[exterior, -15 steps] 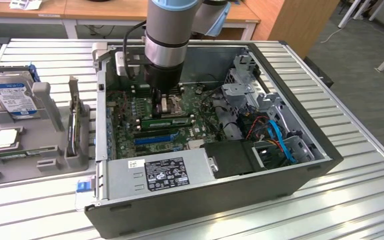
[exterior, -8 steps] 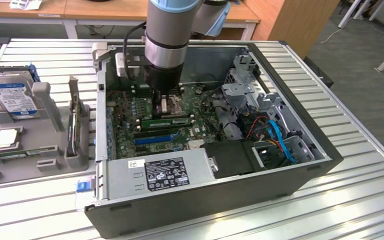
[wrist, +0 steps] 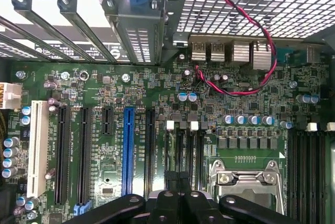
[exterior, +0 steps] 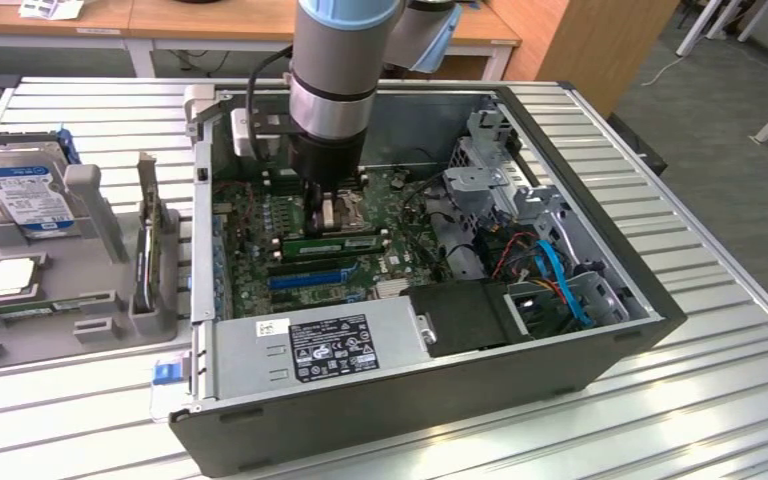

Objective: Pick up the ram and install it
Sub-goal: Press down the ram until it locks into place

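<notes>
The ram (exterior: 335,243) is a long green stick with black chips. It lies along a memory slot on the motherboard (exterior: 257,215) inside the open computer case (exterior: 598,250). My gripper (exterior: 327,198) hangs low in the case, just behind the ram and over the processor socket (wrist: 246,182). In the wrist view its black fingers (wrist: 171,185) are pressed together, shut, above the memory slots with white clips (wrist: 170,125). Nothing shows between them. The ram itself is partly hidden beneath the gripper (wrist: 179,187) in that view.
A grey fixture (exterior: 91,320) at the exterior view's left holds a hard drive (exterior: 24,190), a square silver processor chip (exterior: 8,275) and another green strip (exterior: 44,304). The power supply (exterior: 317,350), drive cage (exterior: 491,180) and cables (exterior: 558,280) crowd the case. A red-black wire (wrist: 251,30) crosses the motherboard.
</notes>
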`<act>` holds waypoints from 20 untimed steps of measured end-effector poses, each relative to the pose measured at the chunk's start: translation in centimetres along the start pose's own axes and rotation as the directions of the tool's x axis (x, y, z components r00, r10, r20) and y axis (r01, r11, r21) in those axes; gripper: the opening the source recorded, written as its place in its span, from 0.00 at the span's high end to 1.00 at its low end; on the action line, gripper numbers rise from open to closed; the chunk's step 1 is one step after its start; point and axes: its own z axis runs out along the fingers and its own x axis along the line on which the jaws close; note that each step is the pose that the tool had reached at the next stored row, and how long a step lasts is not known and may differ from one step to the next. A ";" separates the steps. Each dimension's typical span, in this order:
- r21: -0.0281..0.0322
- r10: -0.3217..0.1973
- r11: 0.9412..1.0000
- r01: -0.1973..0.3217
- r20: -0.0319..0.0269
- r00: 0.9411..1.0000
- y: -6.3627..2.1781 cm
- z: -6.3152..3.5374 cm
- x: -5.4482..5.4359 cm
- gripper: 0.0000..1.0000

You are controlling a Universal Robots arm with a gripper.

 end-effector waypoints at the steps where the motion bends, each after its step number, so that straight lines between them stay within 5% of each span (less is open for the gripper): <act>1: 0.000 0.000 1.000 0.000 0.000 1.000 0.00 0.00 0.0 0.90; 20: 0.000 0.000 1.000 0.000 0.000 1.000 -0.02 0.29 0.0 0.90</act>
